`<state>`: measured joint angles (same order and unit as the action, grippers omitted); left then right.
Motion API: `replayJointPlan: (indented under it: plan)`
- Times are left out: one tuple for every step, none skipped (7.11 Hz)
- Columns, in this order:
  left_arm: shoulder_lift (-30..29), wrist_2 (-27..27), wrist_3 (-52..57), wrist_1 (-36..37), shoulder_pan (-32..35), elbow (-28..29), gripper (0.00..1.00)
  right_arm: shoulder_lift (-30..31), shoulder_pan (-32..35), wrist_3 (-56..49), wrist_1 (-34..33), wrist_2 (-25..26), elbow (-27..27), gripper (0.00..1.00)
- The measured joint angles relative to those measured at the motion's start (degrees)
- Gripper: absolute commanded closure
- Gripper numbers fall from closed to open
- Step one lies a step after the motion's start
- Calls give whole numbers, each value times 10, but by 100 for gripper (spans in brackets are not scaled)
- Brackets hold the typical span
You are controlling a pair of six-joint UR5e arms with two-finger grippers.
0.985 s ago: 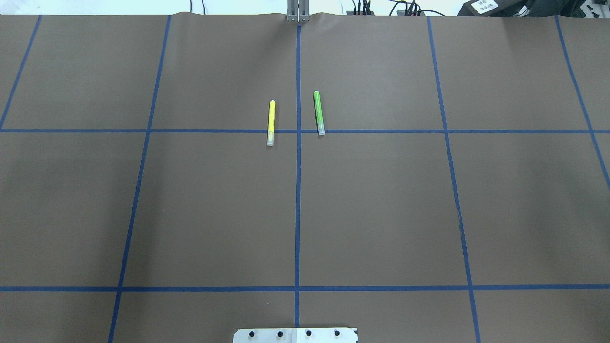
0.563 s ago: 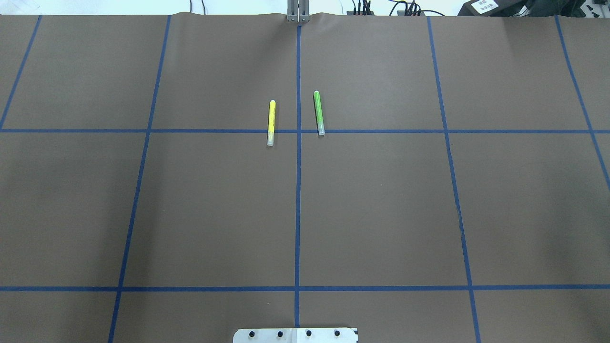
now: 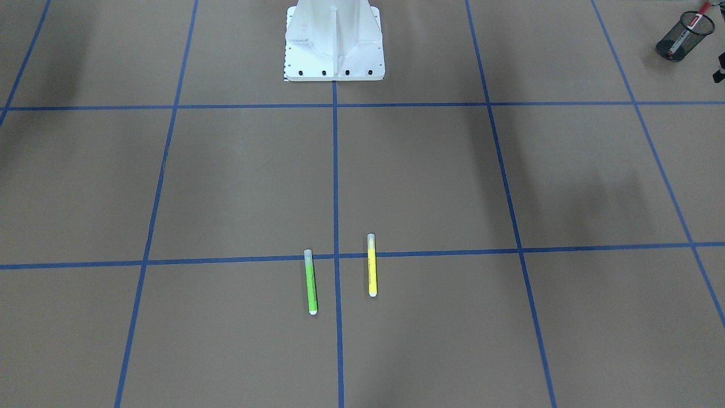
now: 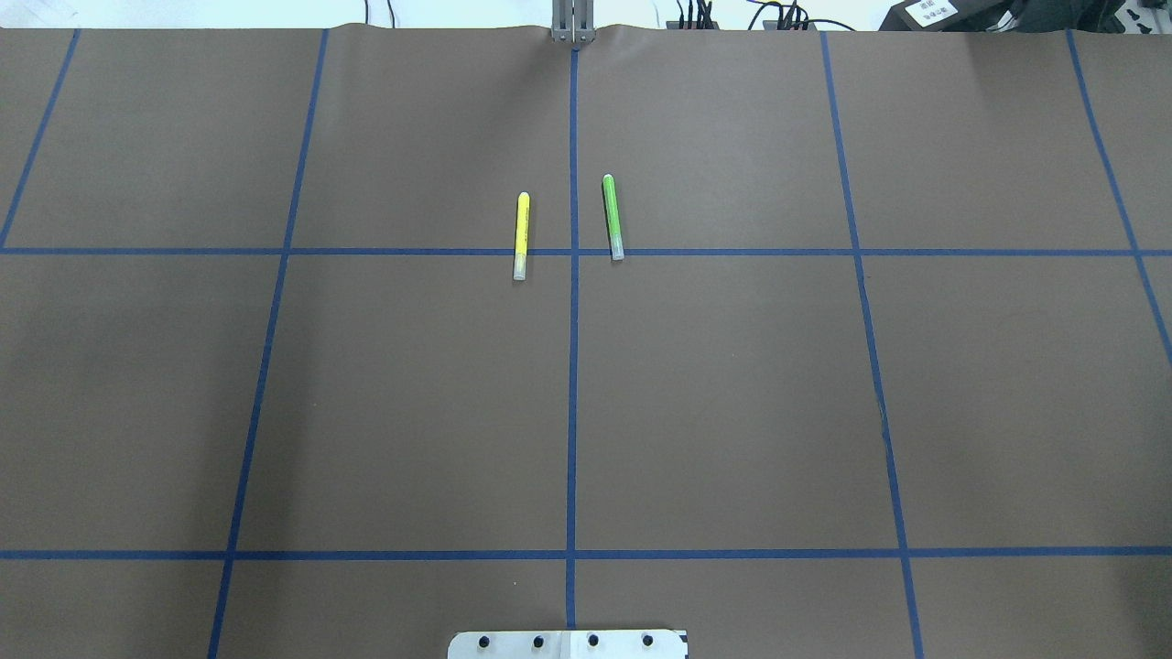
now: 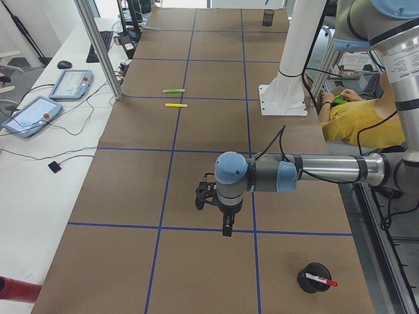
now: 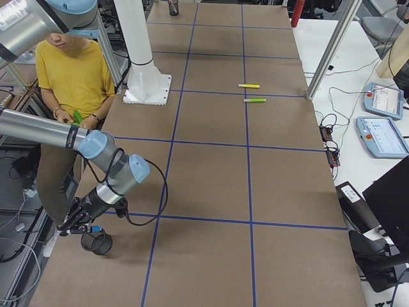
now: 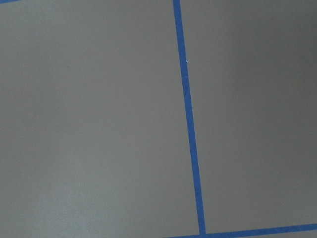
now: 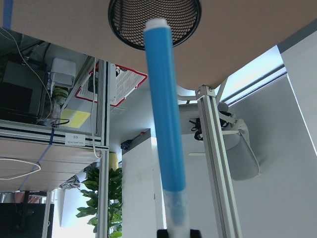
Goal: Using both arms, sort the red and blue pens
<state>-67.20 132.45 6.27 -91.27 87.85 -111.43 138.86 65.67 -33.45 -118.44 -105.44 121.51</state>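
Note:
The blue pen [image 8: 166, 109] hangs in my right gripper [image 8: 177, 232], which is shut on its clear-capped end, in the right wrist view. Its white tip points at the mouth of a black mesh cup [image 8: 154, 20] just beyond it. From the right side, that gripper [image 6: 80, 220] hovers beside this cup [image 6: 97, 242] at the table's near corner. The red pen [image 5: 322, 282] stands in another mesh cup [image 5: 314, 278], also seen from the front [image 3: 684, 35]. My left gripper [image 5: 226, 222] points down over bare table; it is open.
A yellow highlighter [image 4: 520, 235] and a green highlighter [image 4: 612, 217] lie on either side of the centre tape line. The white robot base [image 3: 334, 39] stands at the near table edge. A person in a yellow shirt [image 6: 77, 70] sits behind it.

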Motion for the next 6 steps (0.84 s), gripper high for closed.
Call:
replayJointPlan:
  plan:
    - [5,0,0,-9,0,-1,0,2,0,0,10,-11,-15,100]
    - [8,0,0,-12,0,-1,0,2,0,0,14,-24,-26,100]
    - [10,1,0,-14,0,-1,0,2,-1,0,17,-40,-34,100]
    - [11,1,0,-14,0,-1,0,1,-1,0,18,-57,-41,100]
    - [11,1,0,-14,0,-1,0,0,-1,0,18,-69,-46,100]
    - [12,1,0,-15,0,-1,0,-2,-1,-1,19,-74,-53,100]
